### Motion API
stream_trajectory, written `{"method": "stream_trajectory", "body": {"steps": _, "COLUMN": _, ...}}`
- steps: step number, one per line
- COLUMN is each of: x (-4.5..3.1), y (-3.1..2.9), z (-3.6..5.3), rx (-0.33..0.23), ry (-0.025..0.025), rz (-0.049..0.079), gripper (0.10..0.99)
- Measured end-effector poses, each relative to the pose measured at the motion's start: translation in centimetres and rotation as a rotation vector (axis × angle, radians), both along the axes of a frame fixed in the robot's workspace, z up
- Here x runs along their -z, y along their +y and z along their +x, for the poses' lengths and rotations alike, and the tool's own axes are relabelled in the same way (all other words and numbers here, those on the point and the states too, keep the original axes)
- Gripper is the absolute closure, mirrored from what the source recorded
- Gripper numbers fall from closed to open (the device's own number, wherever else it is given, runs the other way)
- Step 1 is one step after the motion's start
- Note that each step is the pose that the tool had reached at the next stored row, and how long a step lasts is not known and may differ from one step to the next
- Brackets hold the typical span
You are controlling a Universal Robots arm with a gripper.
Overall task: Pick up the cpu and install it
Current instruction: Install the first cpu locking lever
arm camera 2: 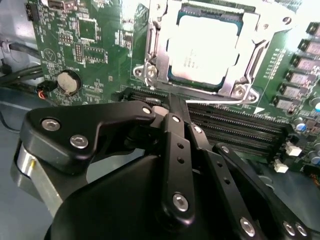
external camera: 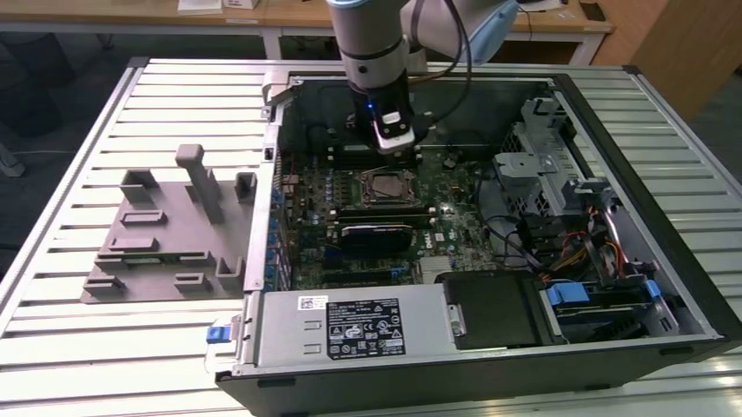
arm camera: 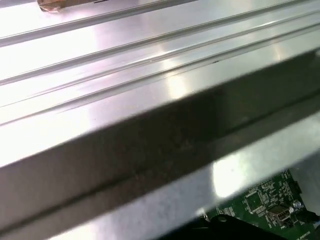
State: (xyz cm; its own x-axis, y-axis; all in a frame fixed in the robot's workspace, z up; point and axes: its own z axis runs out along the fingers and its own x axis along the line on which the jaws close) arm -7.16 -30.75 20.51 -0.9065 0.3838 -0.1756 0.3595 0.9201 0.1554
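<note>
Silver-grey cpu (arm camera 2: 202, 50) is seen lying flat inside the socket frame (arm camera 2: 250, 60) on the green motherboard (arm camera 2: 95, 45), within the open computer case (external camera: 649, 226); in the exterior view the socket sits mid-board. The gripper (arm camera 2: 172, 112) is held beside the socket, over the memory slots (arm camera 2: 240, 125), apart from the cpu. Its black fingers (arm camera 2: 175, 145) are seen pressed together with nothing between them.

Seating is judged as apparently done, though pin alignment cannot be told.

Risks, as judged: with the fingertips so near the socket frame, a sideways drift toward the socket could knock the frame or nudge the cpu off its seat. A drop straight down could strike the memory slots. The coin battery (arm camera 2: 67, 82), farther from the socket, looks safe. In the first wrist view the case's metal wall (arm camera: 150, 100) looms close, so a tilt of the wrist could scrape it.
</note>
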Motion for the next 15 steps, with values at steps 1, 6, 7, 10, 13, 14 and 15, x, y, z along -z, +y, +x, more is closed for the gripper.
{"method": "stream_trajectory", "body": {"steps": 1, "x": 0.00, "y": 0.11, "z": 0.00, "rx": 0.001, "ry": -0.0001, "rz": 0.000, "gripper": 0.980}}
{"method": "stream_trajectory", "body": {"steps": 6, "x": 0.26, "y": 0.20, "z": -0.01, "rx": 0.003, "ry": -0.0001, "rz": 0.000, "gripper": 0.980}}
{"method": "stream_trajectory", "body": {"steps": 7, "x": 0.35, "y": 0.23, "z": -0.02, "rx": 0.003, "ry": -0.0002, "rz": 0.000, "gripper": 0.980}}
{"method": "stream_trajectory", "body": {"steps": 10, "x": 0.53, "y": 0.39, "z": -0.02, "rx": 0.003, "ry": 0.0000, "rz": 0.000, "gripper": 0.980}}
{"method": "stream_trajectory", "body": {"steps": 13, "x": 0.65, "y": 0.44, "z": -0.02, "rx": 0.003, "ry": -0.0001, "rz": 0.000, "gripper": 0.980}}
{"method": "stream_trajectory", "body": {"steps": 14, "x": 0.67, "y": 0.45, "z": -0.02, "rx": 0.004, "ry": 0.0000, "rz": -0.001, "gripper": 0.980}}
{"method": "stream_trajectory", "body": {"steps": 15, "x": 0.68, "y": 0.45, "z": -0.03, "rx": 0.004, "ry": 0.0000, "rz": -0.002, "gripper": 0.980}}
